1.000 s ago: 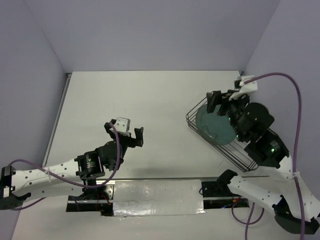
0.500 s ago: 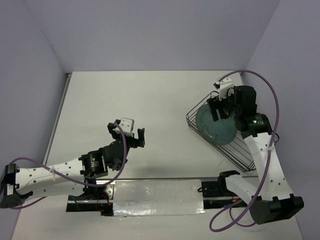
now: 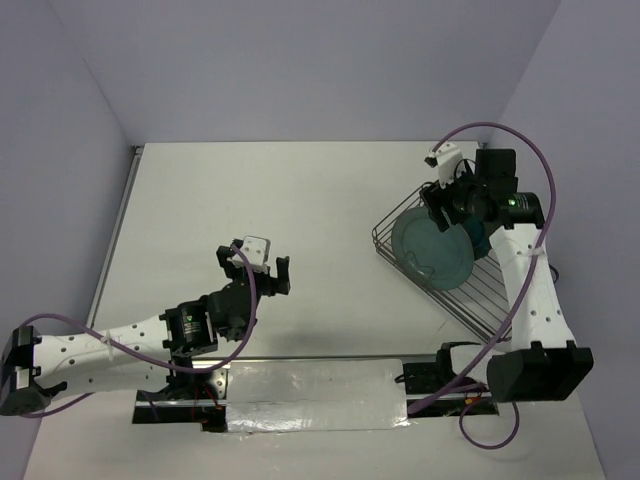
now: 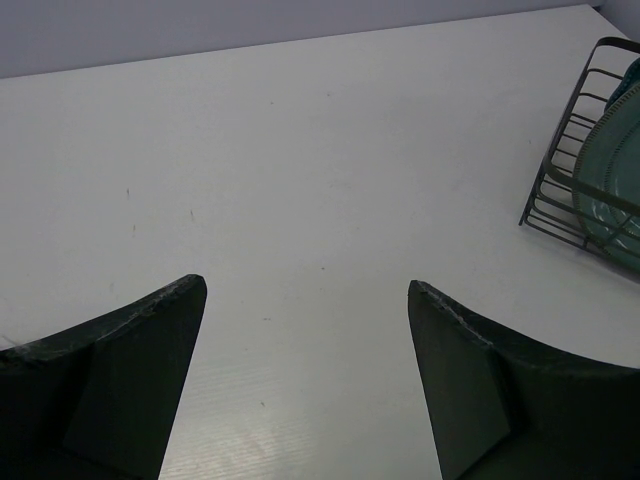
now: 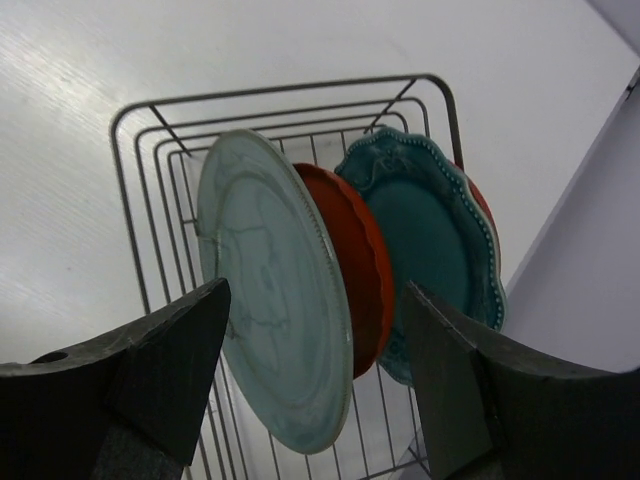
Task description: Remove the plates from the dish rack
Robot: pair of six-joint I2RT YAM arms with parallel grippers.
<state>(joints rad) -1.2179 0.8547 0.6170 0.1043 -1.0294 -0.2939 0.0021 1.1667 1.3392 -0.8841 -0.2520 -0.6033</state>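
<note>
The dark wire dish rack (image 3: 488, 305) stands at the right of the table. It holds plates on edge: a pale grey-green plate (image 5: 270, 320) in front, a red-orange plate (image 5: 368, 290) behind it, then a dark teal scalloped plate (image 5: 430, 235), with another red-orange rim (image 5: 487, 215) at the back. My right gripper (image 5: 315, 288) is open and empty, hovering above the plates with its jaws spanning the grey-green and red-orange ones without touching; it also shows in the top view (image 3: 440, 210). My left gripper (image 3: 253, 262) is open and empty over bare table at the middle left.
The right wall runs close behind the rack (image 5: 150, 190). In the left wrist view the rack's corner (image 4: 560, 190) and the grey-green plate (image 4: 615, 170) show at the far right. A silver strip (image 3: 310, 395) lies along the near edge between the arm bases.
The right arm has lowered its gripper and its wrist has turned, staying above the plates. The left gripper has shifted only slightly.
</note>
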